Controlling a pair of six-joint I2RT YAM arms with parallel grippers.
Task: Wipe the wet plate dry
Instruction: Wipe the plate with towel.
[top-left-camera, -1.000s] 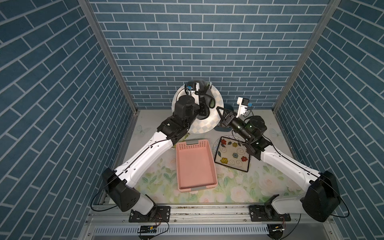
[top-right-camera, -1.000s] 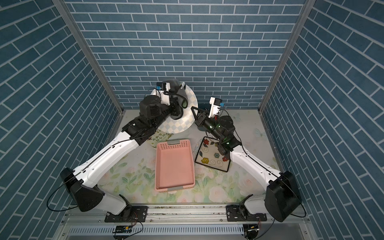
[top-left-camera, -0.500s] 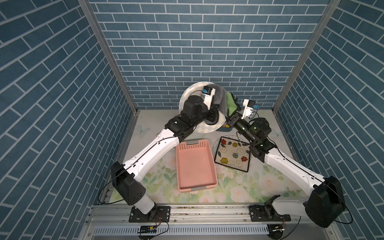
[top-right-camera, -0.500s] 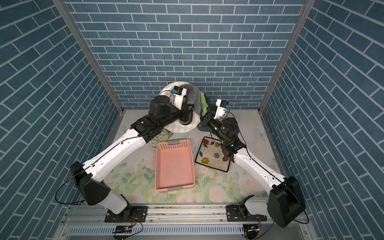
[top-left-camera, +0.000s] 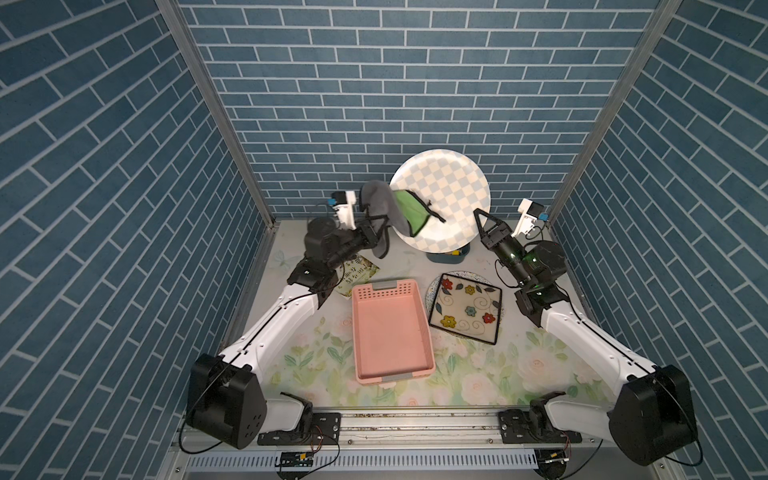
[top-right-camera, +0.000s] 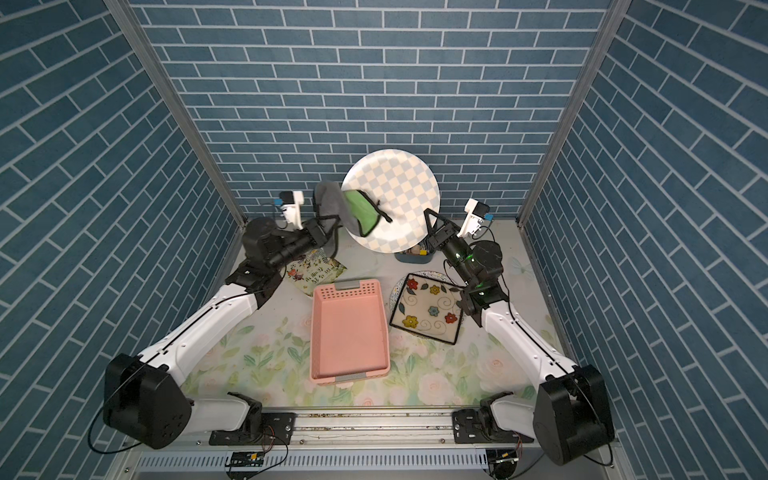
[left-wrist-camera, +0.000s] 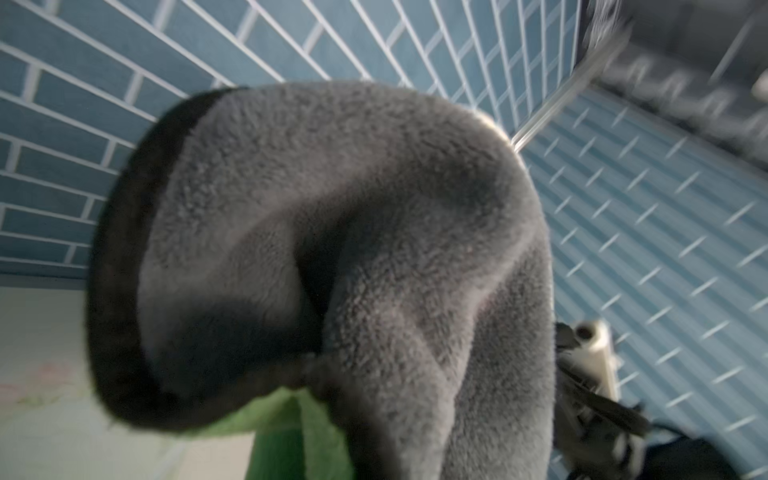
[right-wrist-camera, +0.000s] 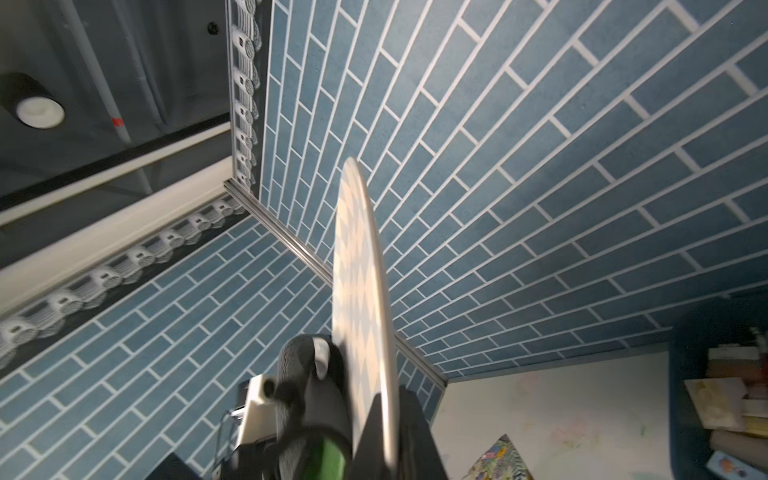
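A round blue-and-cream checkered plate (top-left-camera: 446, 195) (top-right-camera: 397, 195) is held up on edge above the back of the table. My right gripper (top-left-camera: 478, 218) (right-wrist-camera: 386, 415) is shut on its lower right rim, and the plate (right-wrist-camera: 359, 291) appears edge-on in the right wrist view. A grey cloth with a green underside (top-left-camera: 392, 208) (top-right-camera: 349, 205) drapes over my left gripper (top-left-camera: 373, 226), which is shut on it. The cloth lies against the plate's left edge. It fills the left wrist view (left-wrist-camera: 332, 249) and hides the jaws there.
A pink basket (top-left-camera: 390, 328) sits mid-table. A square flowered plate (top-left-camera: 465, 307) lies to its right on a round patterned plate. A dark blue bin (top-left-camera: 451, 258) stands under the raised plate. A printed booklet (top-left-camera: 359, 272) lies by the left arm. Brick walls enclose three sides.
The right gripper has carried the plate to the right. The left gripper with the cloth has drawn back from the plate's middle to its left edge.
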